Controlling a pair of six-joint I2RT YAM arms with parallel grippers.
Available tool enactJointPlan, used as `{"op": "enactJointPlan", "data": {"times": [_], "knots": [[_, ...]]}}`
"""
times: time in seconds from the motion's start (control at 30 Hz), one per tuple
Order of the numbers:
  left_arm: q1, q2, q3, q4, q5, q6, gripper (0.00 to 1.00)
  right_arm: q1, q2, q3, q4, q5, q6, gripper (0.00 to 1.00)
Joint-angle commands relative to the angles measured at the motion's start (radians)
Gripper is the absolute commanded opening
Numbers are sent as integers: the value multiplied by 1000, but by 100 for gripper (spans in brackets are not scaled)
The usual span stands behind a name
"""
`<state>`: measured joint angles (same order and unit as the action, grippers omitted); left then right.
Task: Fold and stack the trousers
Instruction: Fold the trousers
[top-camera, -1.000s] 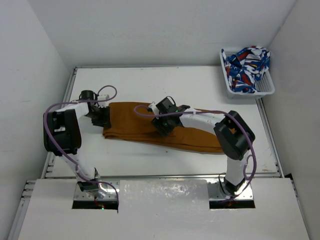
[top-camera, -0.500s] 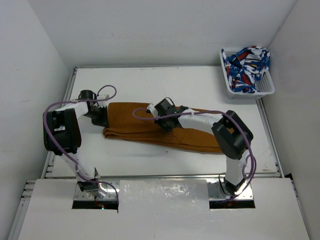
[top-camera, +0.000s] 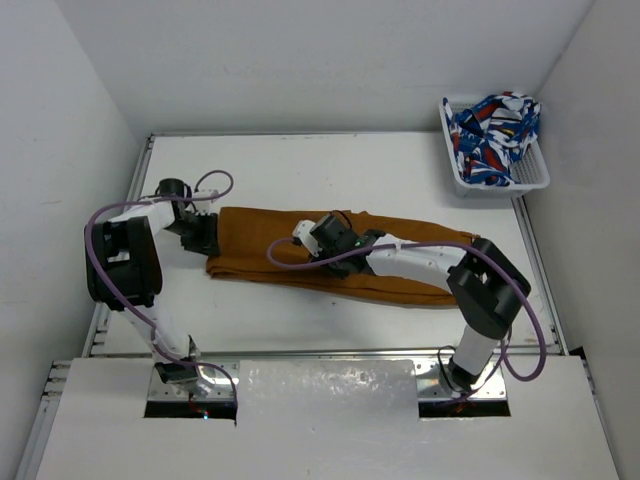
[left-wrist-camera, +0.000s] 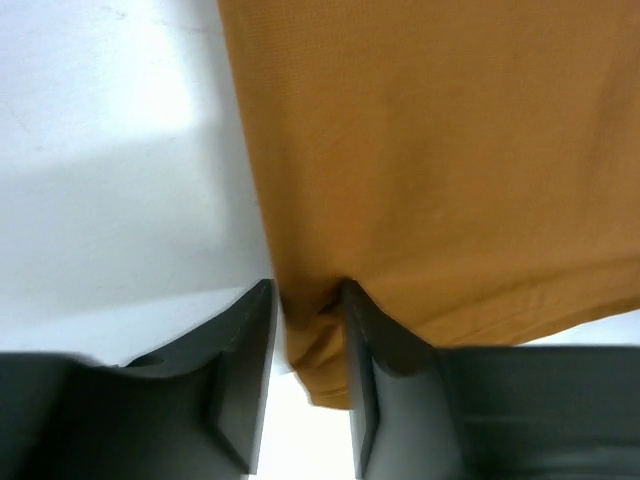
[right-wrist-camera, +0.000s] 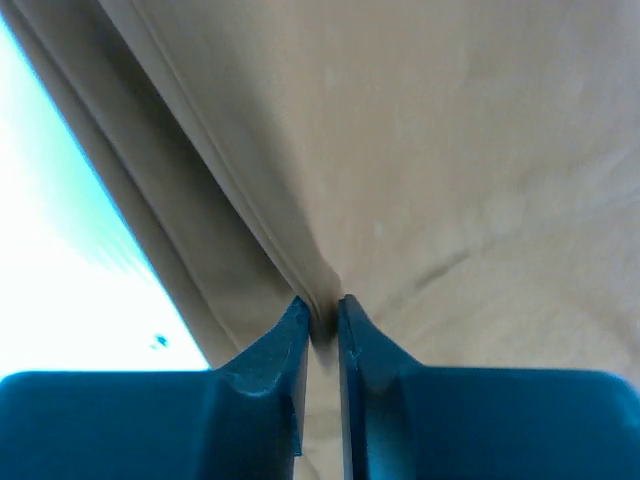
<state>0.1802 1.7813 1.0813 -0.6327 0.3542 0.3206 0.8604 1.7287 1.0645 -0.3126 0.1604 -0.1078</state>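
Top external, 1 trousers (top-camera: 260, 245), left fingers (left-wrist-camera: 240, 380) and right fingers (right-wrist-camera: 265, 400) each pinching it

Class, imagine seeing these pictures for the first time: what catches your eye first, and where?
Mustard-brown trousers lie stretched across the middle of the white table. The left arm pinches their left end in its jaws, the right arm their middle. A white basket of blue-red-white cloth sits at the far right corner.
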Motion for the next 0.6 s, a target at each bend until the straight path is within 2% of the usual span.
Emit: {"op": "enactJointPlan", "data": {"times": [0.0, 0.03, 0.1, 0.2, 0.37, 0.5, 0.53, 0.57], "knots": [[25, -29, 35, -12, -6, 55, 38, -21, 29, -17, -71, 73, -18, 33], [25, -34, 37, -18, -6, 63, 44, -27, 31, -14, -77, 71, -10, 40], [27, -37, 42, -27, -1, 66, 48, -40, 16, -14, -88, 59, -4, 56], [30, -43, 48, -50, 31, 69, 51, -60, -46, -26, -79, 54, 20, 67], [30, -27, 16, -39, 69, 48, 57, -167, -214, -139, -10, -120, 155, 71], [25, 20, -41, -16, 81, 20, 58, -387, -383, -288, 81, -209, 289, 72], [21, 41, -41, -19, 72, 20, 55, -423, -440, -308, 79, -200, 315, 72], [22, 52, -32, -24, 68, 23, 47, -478, -466, -345, 66, -161, 325, 73]]}}
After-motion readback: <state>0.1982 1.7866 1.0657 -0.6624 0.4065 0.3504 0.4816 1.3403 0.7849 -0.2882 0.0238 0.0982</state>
